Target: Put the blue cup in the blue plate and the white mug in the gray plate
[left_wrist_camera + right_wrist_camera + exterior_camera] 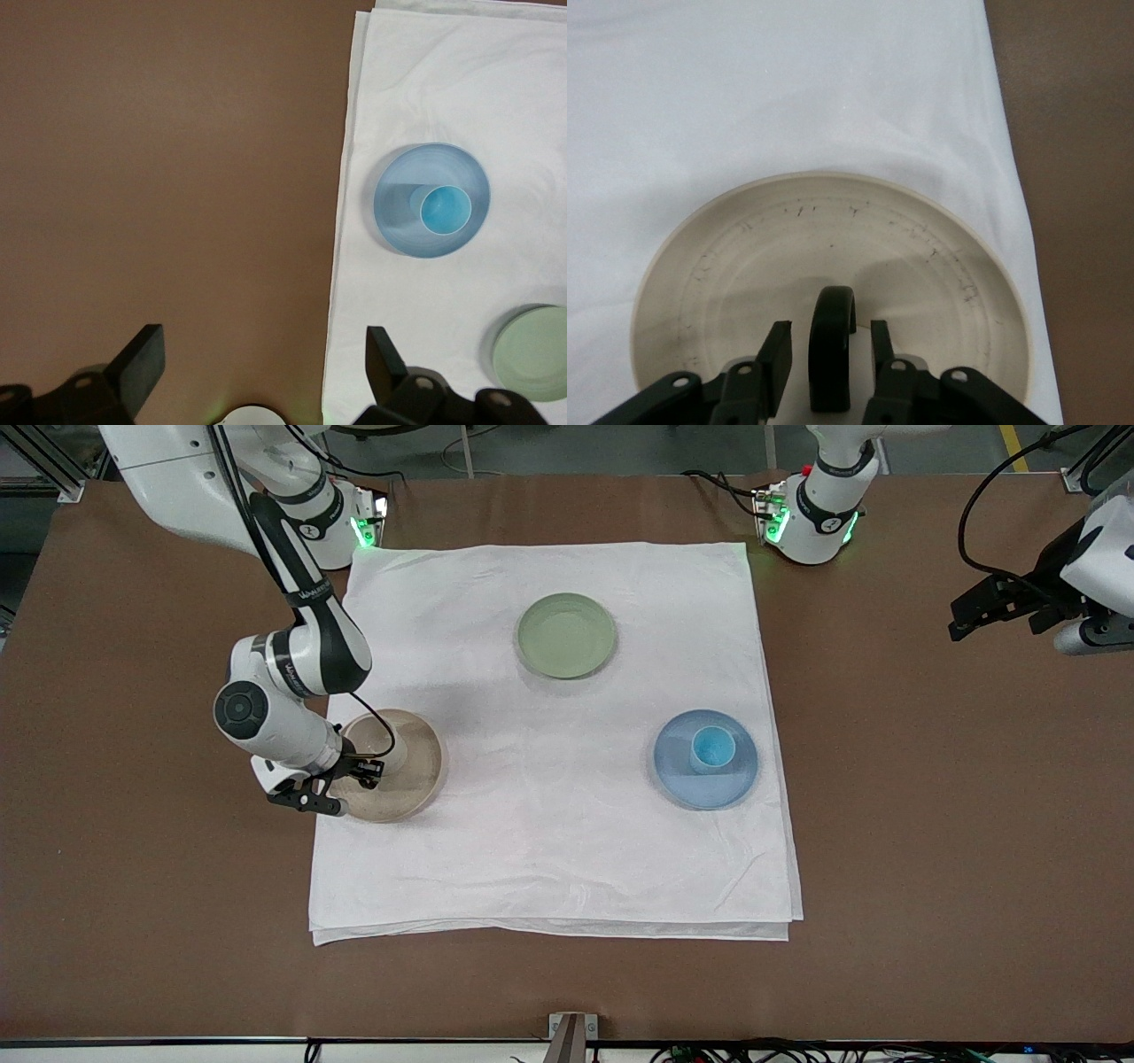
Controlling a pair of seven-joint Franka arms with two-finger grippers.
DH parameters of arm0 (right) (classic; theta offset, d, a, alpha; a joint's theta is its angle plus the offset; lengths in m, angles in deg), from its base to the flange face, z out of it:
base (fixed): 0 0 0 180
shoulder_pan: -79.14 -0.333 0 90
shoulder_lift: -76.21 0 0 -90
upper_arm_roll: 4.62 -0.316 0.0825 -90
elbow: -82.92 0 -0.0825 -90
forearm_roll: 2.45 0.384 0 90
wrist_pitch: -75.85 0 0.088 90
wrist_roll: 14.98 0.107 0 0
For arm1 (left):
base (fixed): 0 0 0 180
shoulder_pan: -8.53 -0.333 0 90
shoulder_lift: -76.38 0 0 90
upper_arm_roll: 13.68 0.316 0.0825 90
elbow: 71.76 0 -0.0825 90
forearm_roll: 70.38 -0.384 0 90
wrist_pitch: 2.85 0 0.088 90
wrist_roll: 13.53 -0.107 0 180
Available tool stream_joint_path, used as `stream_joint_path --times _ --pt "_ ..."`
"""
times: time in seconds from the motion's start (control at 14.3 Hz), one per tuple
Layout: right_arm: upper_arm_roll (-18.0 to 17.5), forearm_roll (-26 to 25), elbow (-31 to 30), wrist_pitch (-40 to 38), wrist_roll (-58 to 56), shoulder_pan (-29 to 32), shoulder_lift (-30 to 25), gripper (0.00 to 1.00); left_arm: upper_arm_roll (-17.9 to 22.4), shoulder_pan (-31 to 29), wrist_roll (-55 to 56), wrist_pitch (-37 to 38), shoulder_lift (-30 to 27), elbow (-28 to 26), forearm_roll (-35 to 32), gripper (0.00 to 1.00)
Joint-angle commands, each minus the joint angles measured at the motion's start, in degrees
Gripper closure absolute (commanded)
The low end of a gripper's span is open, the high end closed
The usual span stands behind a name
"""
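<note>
White mug [390, 751] is sitting on the gray plate; right gripper [828, 367], fingers straddling the dark handle [831, 341], should be spreading them wider, then lifting straight. Left gripper [257, 367] is waiting, spread wide.

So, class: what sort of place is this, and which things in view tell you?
Probably a robotics lab or test bench, not a kitchen. Two robot arms are bolted along a brown table. A white cloth is laid out as a work area with three plates. Cables trail at the table's edges.
</note>
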Motion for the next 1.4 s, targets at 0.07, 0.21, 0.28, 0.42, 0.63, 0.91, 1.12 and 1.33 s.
stream_joint_path --times 0.07,0.21,0.28,0.42,0.63,0.91,1.12,1.33 --pt "0.51 -0.4 4.74 -10.29 0.08 1.64 -2.81 0.0 0.05 -0.14 -0.93 -0.58 -0.1 -0.11 0.84 0.0" --pt "0.51 -0.4 9.58 -17.94 -0.1 2.88 -4.31 0.0 0.05 -0.23 -0.93 -0.58 -0.1 -0.02 0.84 0.0" --pt "0.51 -0.4 12.21 -21.2 -0.27 3.4 -5.01 0.0 0.05 -0.14 -0.93 -0.67 -0.01 -0.02 0.84 0.0" --pt "0.51 -0.83 16.96 -26.65 -2.63 4.63 -5.63 0.0 0.05 -0.14 -0.93 -0.85 -0.01 -0.02 0.84 0.0" --pt "0.43 -3.46 22.42 -32.9 -8.95 8.23 -5.55 0.0 0.05 -0.23 -0.93 -0.85 -0.01 -0.02 0.84 0.0" --pt "0.43 -5.85 23.4 -38.09 -16.51 12.63 -8.26 0.0 0.05 -0.05 -0.93 -0.85 0.08 -0.02 0.84 0.0" --pt "0.6 -6.02 23.49 -40.99 -18.2 14.48 -11.17 0.0 0.05 -0.31 -0.93 -0.85 -0.01 0.06 0.84 0.0" --pt "0.51 -6.02 26.63 -46.08 -17.68 16.49 -11.79 0.0 0.31 -0.58 -1.71 -0.85 -0.1 -0.02 0.84 0.0"
